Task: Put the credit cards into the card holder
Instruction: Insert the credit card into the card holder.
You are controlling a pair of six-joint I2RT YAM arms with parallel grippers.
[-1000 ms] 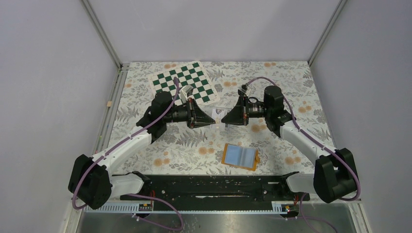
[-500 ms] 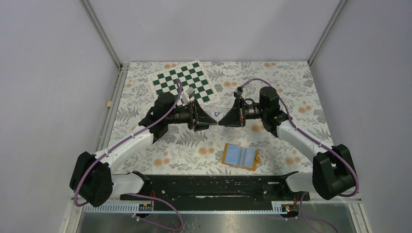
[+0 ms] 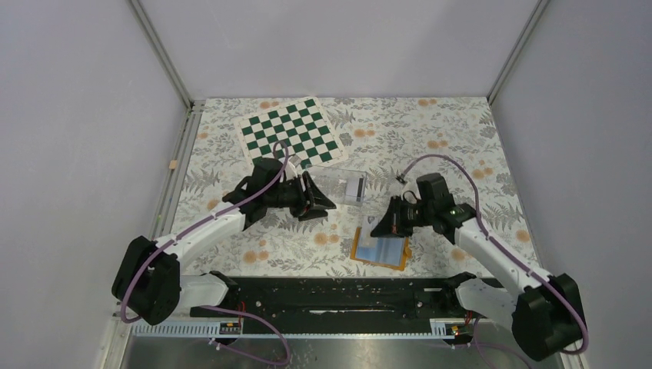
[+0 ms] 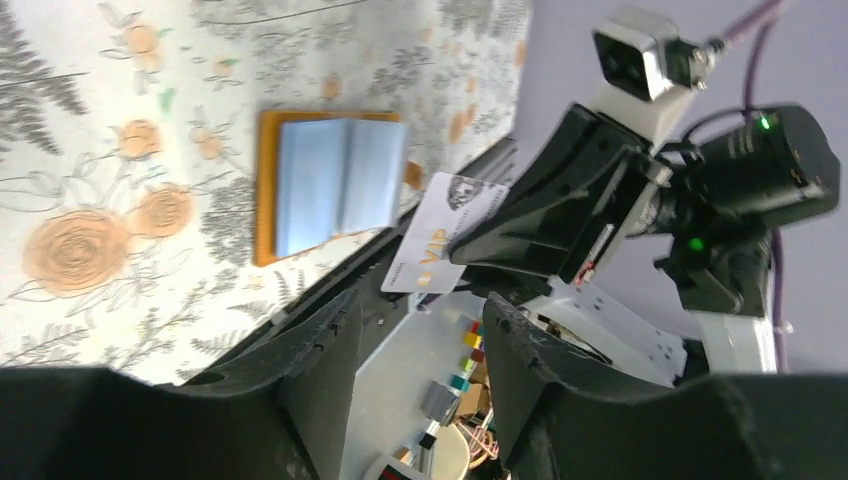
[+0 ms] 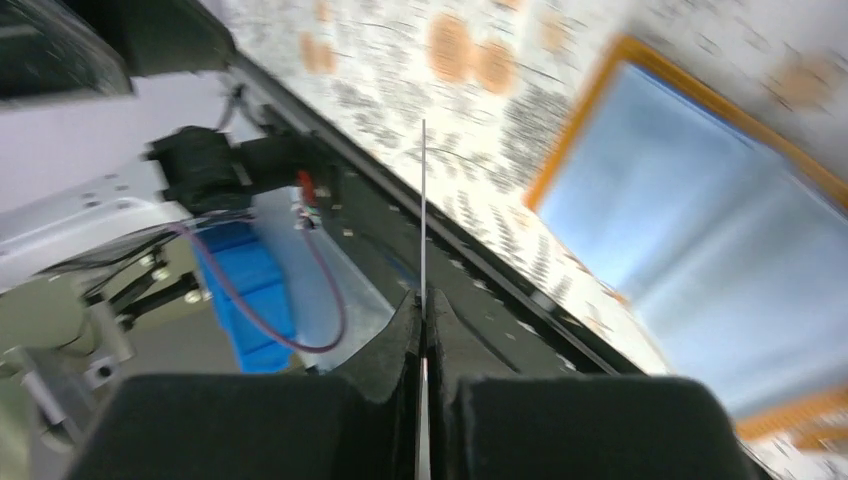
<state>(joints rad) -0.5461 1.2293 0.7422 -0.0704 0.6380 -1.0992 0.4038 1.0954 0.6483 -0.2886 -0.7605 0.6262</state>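
Note:
The card holder (image 3: 387,254) lies open on the flowered cloth near the front, orange outside and light blue inside (image 4: 335,180) (image 5: 700,250). My right gripper (image 3: 377,230) hangs over its left edge, shut on a white credit card (image 4: 445,245) marked VIP. In the right wrist view that card (image 5: 423,200) shows edge-on as a thin line rising from the closed gripper (image 5: 423,300). My left gripper (image 3: 329,206) is a little to the left of it, open and holding nothing (image 4: 420,330). More cards (image 3: 355,187) stand inside a clear plastic box (image 3: 334,181).
A green and white chessboard (image 3: 291,131) lies at the back left. The clear box sits just behind the two grippers. A small wooden block (image 3: 174,164) rests by the left wall. The black arm rail (image 3: 330,292) runs along the front edge.
The left gripper opened and let go of the card. The right gripper, shut on it, carried it forward and down to the card holder. The left arm drew back slightly.

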